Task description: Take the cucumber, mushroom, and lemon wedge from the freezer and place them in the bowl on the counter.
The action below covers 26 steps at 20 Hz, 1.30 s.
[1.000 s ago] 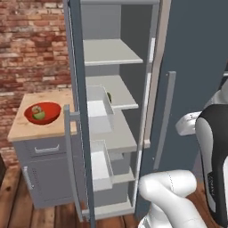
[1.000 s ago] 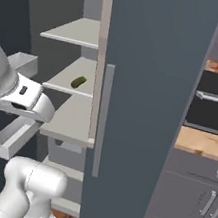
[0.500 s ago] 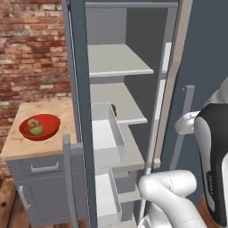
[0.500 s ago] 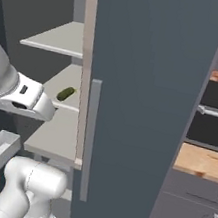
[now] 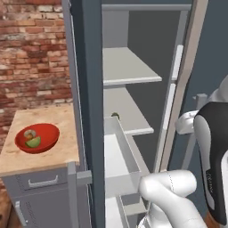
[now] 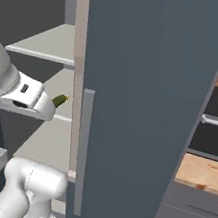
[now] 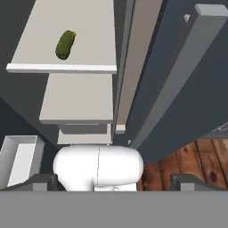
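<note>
Hand [image 7: 114, 180] wide open in front of the open freezer [image 6: 150, 88].
Cucumber [image 7: 65, 44] lies alone on a pale shelf [image 7: 84, 53]; mushroom [image 5: 30, 133] and lemon wedge [image 5: 33, 142] sit in the red bowl [image 5: 46, 141] on the counter [image 5: 42, 158].

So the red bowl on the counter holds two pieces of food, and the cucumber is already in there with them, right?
Not quite. The red bowl on the counter does hold two pieces, but the cucumber lies on a freezer shelf, as the hand view shows.
</note>
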Tool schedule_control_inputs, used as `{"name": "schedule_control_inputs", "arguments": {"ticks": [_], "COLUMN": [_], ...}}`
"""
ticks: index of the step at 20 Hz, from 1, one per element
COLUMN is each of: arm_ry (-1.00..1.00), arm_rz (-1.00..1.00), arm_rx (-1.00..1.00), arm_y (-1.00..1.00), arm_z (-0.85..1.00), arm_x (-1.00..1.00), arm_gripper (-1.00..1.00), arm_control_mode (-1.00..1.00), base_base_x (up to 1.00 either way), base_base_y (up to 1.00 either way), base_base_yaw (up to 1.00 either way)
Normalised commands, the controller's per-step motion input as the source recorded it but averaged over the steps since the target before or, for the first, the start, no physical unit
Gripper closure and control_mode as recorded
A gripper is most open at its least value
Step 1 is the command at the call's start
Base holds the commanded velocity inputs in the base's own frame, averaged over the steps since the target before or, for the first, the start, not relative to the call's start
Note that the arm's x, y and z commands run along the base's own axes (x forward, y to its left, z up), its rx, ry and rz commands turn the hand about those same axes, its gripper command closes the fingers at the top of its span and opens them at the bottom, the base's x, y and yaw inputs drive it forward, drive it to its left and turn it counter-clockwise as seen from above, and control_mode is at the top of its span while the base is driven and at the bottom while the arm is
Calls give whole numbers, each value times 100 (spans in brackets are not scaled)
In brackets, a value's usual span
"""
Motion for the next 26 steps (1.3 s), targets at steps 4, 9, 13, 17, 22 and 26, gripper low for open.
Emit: {"name": "schedule_control_inputs", "arguments": {"ticks": [4, 9, 13, 17, 22, 26], "arm_ry": [0, 0, 0, 0, 0, 0], "arm_rz": [0, 0, 0, 0, 0, 0], "arm_rx": [0, 0, 0, 0, 0, 0], "arm_y": [0, 0, 0, 0, 0, 0], "arm_z": [0, 0, 0, 0, 0, 0], "arm_x": [0, 0, 0, 0, 0, 0], "arm_gripper": [-100, -100, -100, -100, -100, -100], "arm_control_mode": [100, 100, 100, 100, 100, 100], "base_base_x": [11, 5, 0, 0, 0, 0], "base_base_y": [37, 56, 45, 29, 14, 0], "base_base_yaw": [-6, -6, -2, 0, 0, 0]}}
